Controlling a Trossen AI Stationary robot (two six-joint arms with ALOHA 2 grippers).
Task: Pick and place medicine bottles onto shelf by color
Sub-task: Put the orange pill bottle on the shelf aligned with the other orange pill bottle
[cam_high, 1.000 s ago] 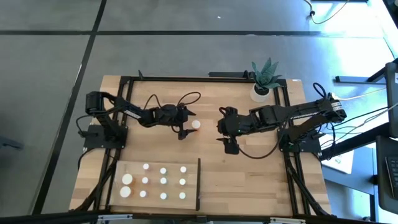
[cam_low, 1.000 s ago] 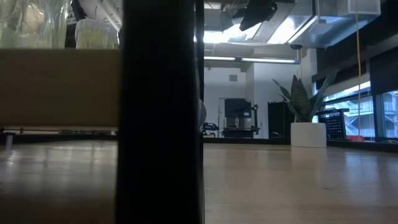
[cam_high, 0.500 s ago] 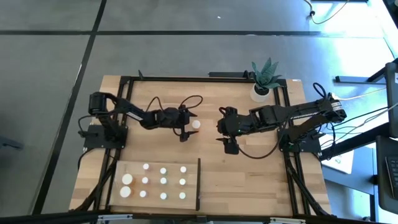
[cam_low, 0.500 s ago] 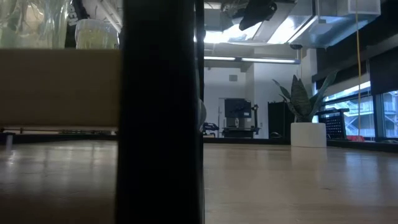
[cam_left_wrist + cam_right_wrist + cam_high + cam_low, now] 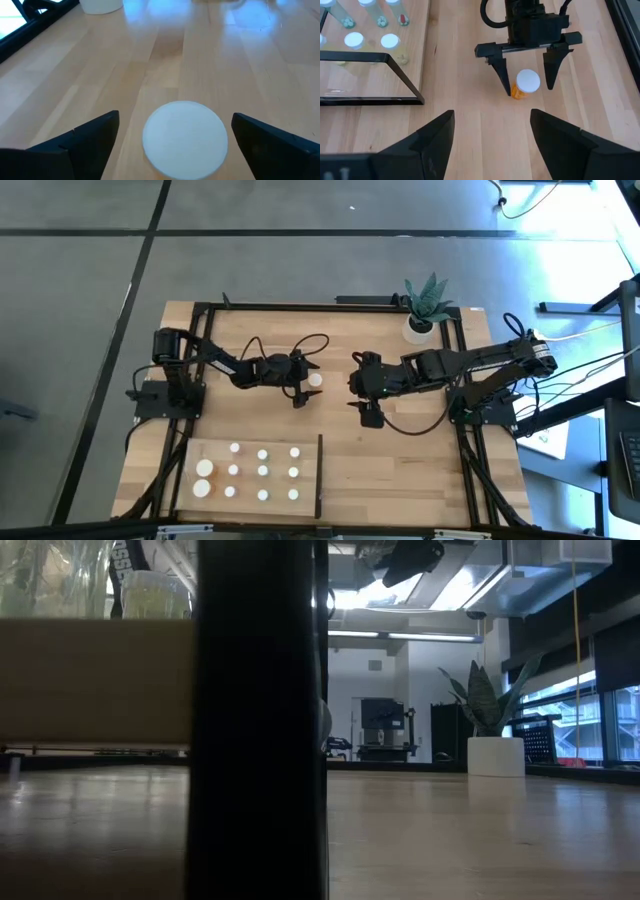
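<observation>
Right wrist view shows the left gripper [image 5: 526, 82] with fingers apart, the orange medicine bottle [image 5: 525, 84] standing between them, untouched; the high view shows only its white cap [image 5: 315, 380]. The right gripper [image 5: 365, 418], fingers spread, waits beside, clear of the shelf [image 5: 215, 451].

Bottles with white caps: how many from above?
12. Eleven white-capped medicine bottles on the pale wooden shelf; one orange bottle inside the open left gripper; right gripper waits beside.

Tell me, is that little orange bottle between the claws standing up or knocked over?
Standing upright. The orange bottle shows its round white cap facing up, between the open fingers of the left gripper, which do not touch it.
</observation>
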